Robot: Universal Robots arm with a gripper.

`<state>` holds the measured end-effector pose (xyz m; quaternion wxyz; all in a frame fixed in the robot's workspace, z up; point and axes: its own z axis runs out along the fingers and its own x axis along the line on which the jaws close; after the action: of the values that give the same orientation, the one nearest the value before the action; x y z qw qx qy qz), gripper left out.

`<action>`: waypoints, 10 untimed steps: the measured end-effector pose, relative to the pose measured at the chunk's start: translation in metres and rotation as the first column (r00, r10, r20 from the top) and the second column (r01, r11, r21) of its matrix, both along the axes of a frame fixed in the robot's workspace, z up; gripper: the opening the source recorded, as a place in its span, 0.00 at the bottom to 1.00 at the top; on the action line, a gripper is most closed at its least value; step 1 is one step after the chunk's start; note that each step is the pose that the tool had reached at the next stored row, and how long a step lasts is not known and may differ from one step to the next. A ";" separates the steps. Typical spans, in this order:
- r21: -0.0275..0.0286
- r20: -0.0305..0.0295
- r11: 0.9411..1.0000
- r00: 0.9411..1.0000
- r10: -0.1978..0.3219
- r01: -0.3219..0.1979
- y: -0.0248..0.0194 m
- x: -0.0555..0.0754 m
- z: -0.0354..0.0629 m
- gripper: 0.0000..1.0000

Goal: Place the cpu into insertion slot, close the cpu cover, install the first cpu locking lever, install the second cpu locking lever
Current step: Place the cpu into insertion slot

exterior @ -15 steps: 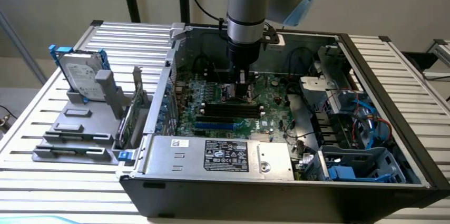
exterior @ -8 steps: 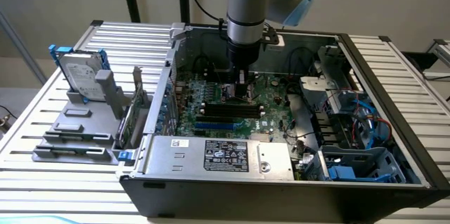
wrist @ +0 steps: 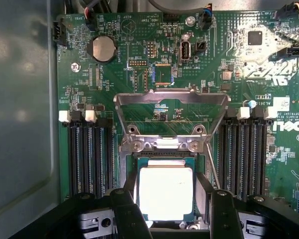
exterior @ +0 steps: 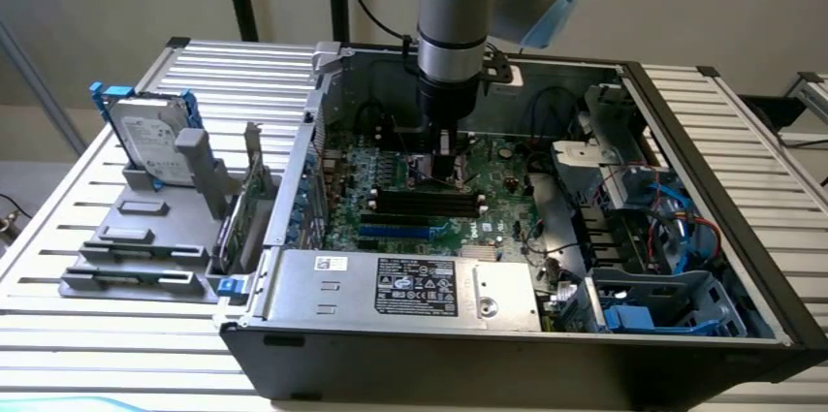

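The cpu (wrist: 166,199), a small pale square chip, lies low in the insertion slot (wrist: 165,156) on the green board. My gripper (wrist: 167,186) straddles it, and its black fingers (wrist: 127,211) stand open at the chip's two opposite sides. The cpu cover (wrist: 169,96), a thin silver frame, stands swung open beyond the slot on its hinge. A thin wire locking lever (wrist: 214,172) runs beside the slot, unlatched. From outside, the gripper (exterior: 447,174) reaches straight down into the open computer case onto the board.
Long black memory slots (wrist: 89,154) flank the socket on both sides. A coin battery (wrist: 102,48) sits farther along the board. A labelled grey box (exterior: 401,286) fills the case's front, blue cables (exterior: 673,208) its right side. A hard drive (exterior: 149,141) stands outside.
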<state>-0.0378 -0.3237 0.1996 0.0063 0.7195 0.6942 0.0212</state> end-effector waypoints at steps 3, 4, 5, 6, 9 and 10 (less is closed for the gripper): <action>0.000 0.000 1.000 1.000 -0.002 0.002 0.0001 0.000 -0.0006 0.55; 0.000 0.000 1.000 1.000 -0.002 0.002 0.0002 0.000 -0.0008 0.55; 0.000 0.000 1.000 1.000 -0.003 0.003 0.0003 0.000 -0.0010 0.55; 0.000 0.000 1.000 1.000 -0.003 0.003 0.0003 0.000 -0.0012 0.55; 0.000 0.000 1.000 1.000 -0.005 0.005 0.0004 0.000 -0.0018 0.55; 0.000 0.000 1.000 1.000 -0.005 0.005 0.0004 0.000 -0.0020 0.55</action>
<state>-0.0377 -0.3234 0.1977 0.0063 0.7213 0.6922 0.0212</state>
